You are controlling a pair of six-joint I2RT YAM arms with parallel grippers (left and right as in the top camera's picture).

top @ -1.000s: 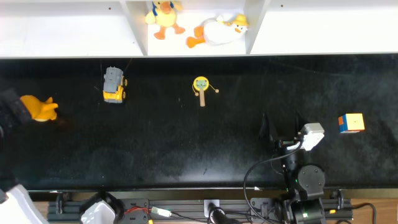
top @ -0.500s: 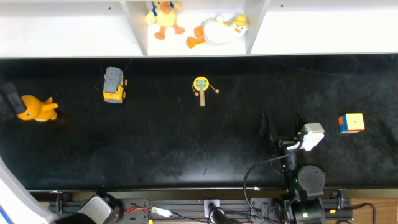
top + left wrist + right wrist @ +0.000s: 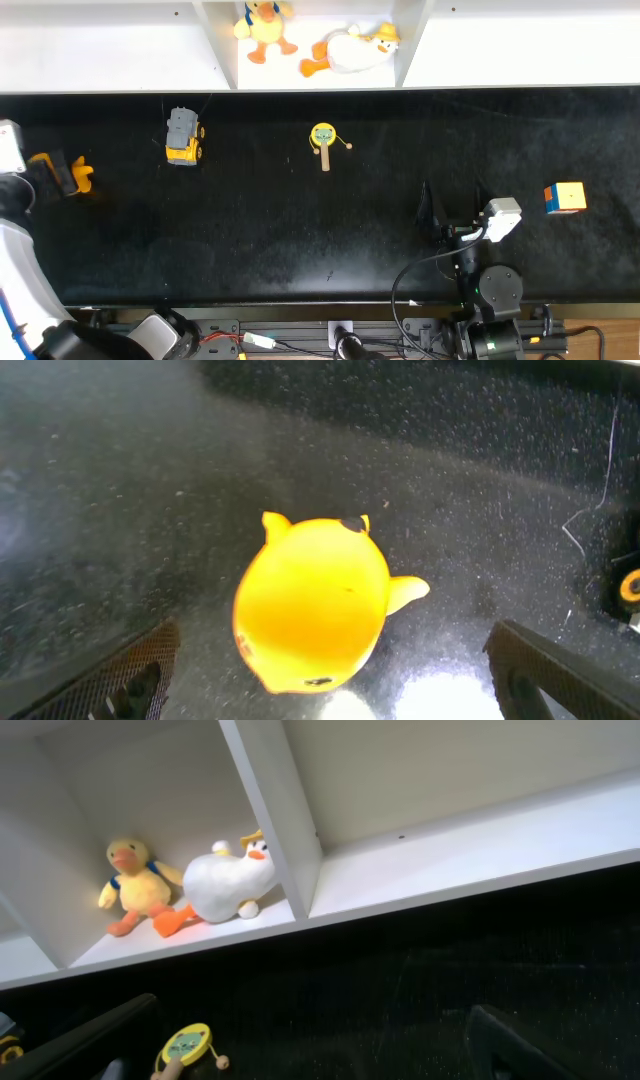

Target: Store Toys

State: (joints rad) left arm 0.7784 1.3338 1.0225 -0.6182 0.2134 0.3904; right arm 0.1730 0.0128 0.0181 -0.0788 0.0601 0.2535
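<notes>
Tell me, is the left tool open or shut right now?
Open: on the left tool the fingers stand wide apart, yellow toy between them, untouched.

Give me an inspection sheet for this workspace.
Surface: black table, speckled.
Job's things: yellow plush toy, toy truck, rattle and colour cube on the table; yellow duck and white duck in the white shelf, middle compartment.
Clutter: nothing seen.
Grippers: left gripper over the yellow plush toy, jaws open; right gripper near its base, jaws open.
Cables: cables loop along the table's front edge.
Surroundings: nothing seen beyond the shelf.
</notes>
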